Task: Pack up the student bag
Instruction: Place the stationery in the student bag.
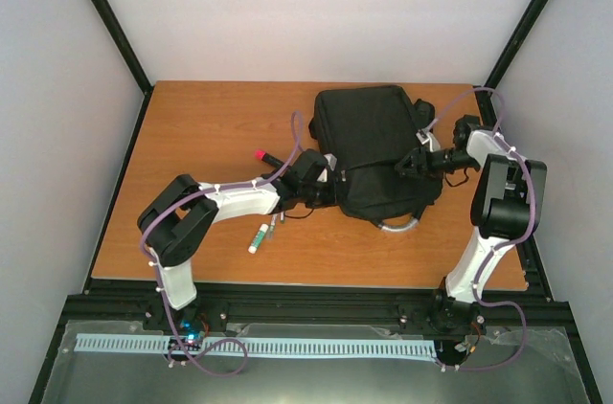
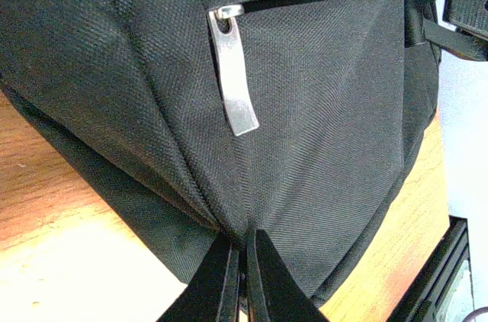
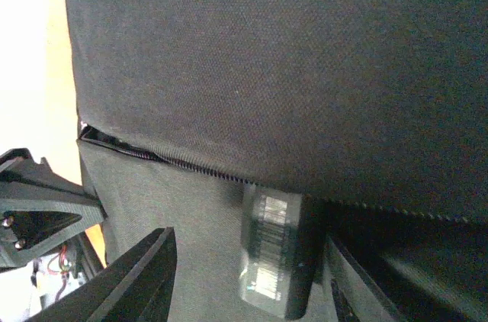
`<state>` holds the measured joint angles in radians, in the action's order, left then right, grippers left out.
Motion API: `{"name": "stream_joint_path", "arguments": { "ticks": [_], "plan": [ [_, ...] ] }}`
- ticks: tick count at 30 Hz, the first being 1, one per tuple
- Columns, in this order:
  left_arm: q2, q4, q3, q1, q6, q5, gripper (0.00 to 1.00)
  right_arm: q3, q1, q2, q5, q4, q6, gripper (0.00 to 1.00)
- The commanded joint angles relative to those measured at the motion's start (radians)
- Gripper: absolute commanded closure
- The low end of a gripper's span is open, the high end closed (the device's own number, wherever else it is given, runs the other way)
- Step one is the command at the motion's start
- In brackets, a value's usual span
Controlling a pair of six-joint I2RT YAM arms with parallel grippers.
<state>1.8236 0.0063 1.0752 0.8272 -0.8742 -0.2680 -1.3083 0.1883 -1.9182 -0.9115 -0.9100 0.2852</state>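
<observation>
The student bag [image 1: 369,145] is a large black backpack lying flat at the back right of the table, its curved grey handle [image 1: 397,224] toward the near side. My left gripper [image 1: 322,190] is shut on a pinch of the bag's fabric at its left edge; in the left wrist view [image 2: 244,249] the cloth puckers into the closed jaws, below a silver zip pull [image 2: 232,82]. My right gripper [image 1: 409,165] is open over the bag's right side. In the right wrist view [image 3: 248,284] its fingers stand wide on either side of a dark shiny block under the zip line.
A red-capped pen [image 1: 265,154] lies left of the bag, partly under the left arm. A white and green marker [image 1: 257,238] lies near the table's front edge. The black frame posts stand at the table's back corners.
</observation>
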Motion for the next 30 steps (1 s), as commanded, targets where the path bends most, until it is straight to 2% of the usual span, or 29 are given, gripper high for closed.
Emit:
{"name": "stream_joint_path", "arguments": {
  "ticks": [1, 11, 13, 14, 16, 18, 25, 30],
  "plan": [
    [-0.049, -0.066, 0.034, 0.021, 0.053, -0.01, 0.99, 0.027, -0.003, 0.087, 0.092, -0.019, 0.064, 0.46],
    [-0.077, -0.101, 0.028, 0.021, 0.085, 0.007, 0.99, 0.102, -0.002, 0.187, 0.255, -0.052, 0.12, 0.44],
    [-0.079, -0.103, 0.028, 0.021, 0.088, 0.007, 0.99, 0.116, -0.001, 0.2, 0.274, -0.046, 0.13, 0.52],
    [-0.079, -0.103, 0.028, 0.021, 0.089, 0.007, 0.99, 0.123, -0.002, 0.207, 0.279, -0.038, 0.135, 0.58],
    [-0.078, -0.104, 0.028, 0.021, 0.089, 0.006, 0.99, 0.134, -0.002, 0.217, 0.285, -0.024, 0.141, 0.8],
    [-0.078, -0.104, 0.029, 0.021, 0.089, 0.004, 0.99, 0.138, -0.003, 0.219, 0.279, -0.014, 0.144, 0.95],
    [-0.08, -0.111, 0.032, 0.021, 0.093, 0.01, 0.99, 0.114, -0.017, 0.175, 0.234, -0.003, 0.129, 0.97],
    [-0.082, -0.115, 0.035, 0.021, 0.095, 0.011, 0.99, 0.085, -0.023, 0.158, 0.223, 0.066, 0.083, 0.97]
  ]
}}
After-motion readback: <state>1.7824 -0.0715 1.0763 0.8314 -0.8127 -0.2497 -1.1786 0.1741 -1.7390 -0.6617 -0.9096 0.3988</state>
